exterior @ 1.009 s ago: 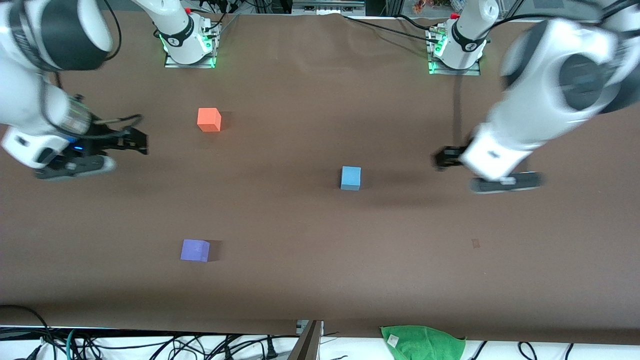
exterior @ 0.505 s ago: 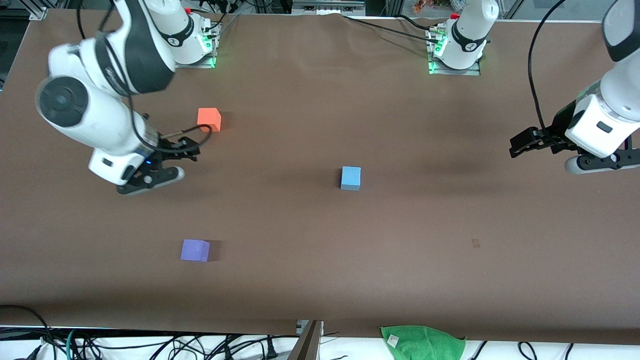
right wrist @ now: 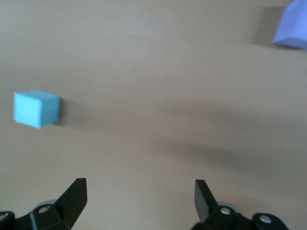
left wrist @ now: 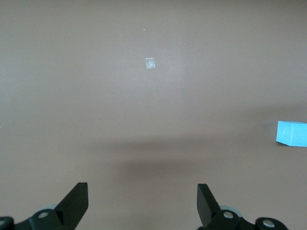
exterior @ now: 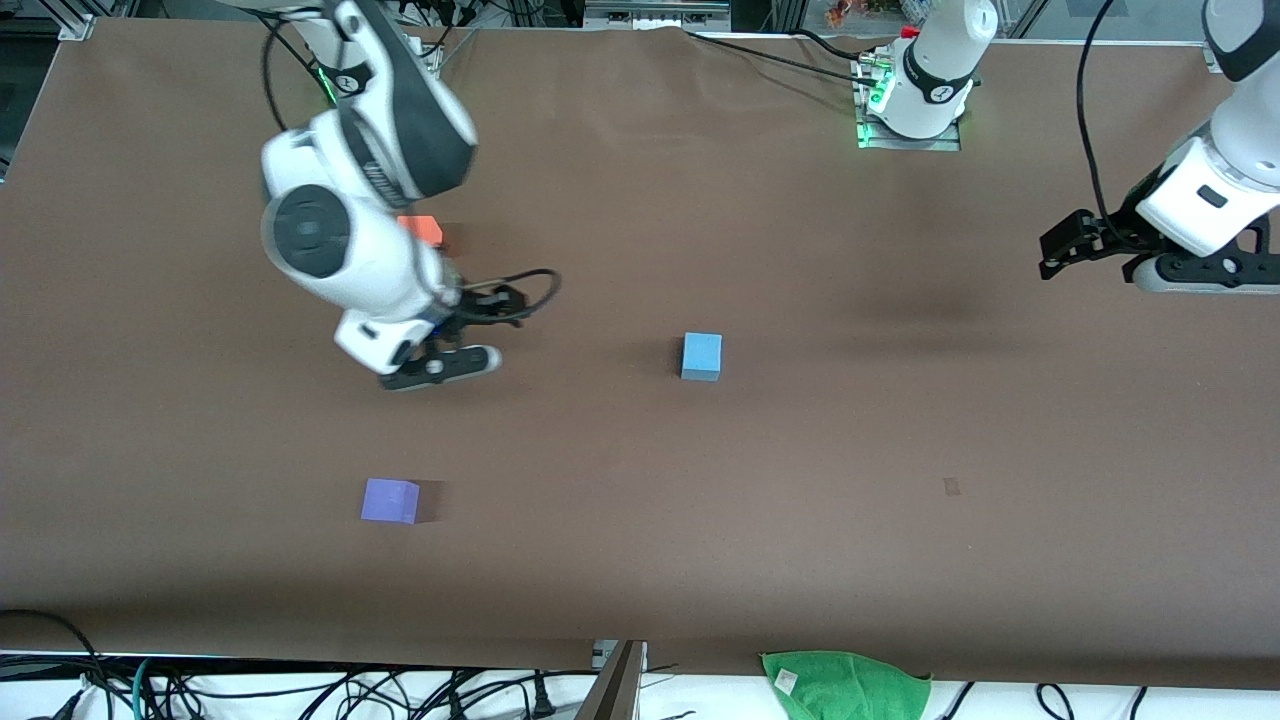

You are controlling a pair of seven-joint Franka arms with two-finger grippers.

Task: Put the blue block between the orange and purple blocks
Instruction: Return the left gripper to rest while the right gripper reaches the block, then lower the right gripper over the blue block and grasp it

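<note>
The right gripper [exterior: 470,345] has swung in from the right arm's end of the tabletop [exterior: 800,500] and now hangs over bare surface between the orange block [exterior: 425,229] and the blue block [exterior: 702,356]. Its fingers [right wrist: 74,196] are spread wide with nothing between them. The arm now partly covers the orange block. The left gripper [exterior: 1075,250] has drawn back a little, over the left arm's end of the tabletop, also wide open and empty. The blue block has not moved: it sits mid-table, well apart from the purple block [exterior: 390,500], which lies nearer the front camera than the orange one.
</note>
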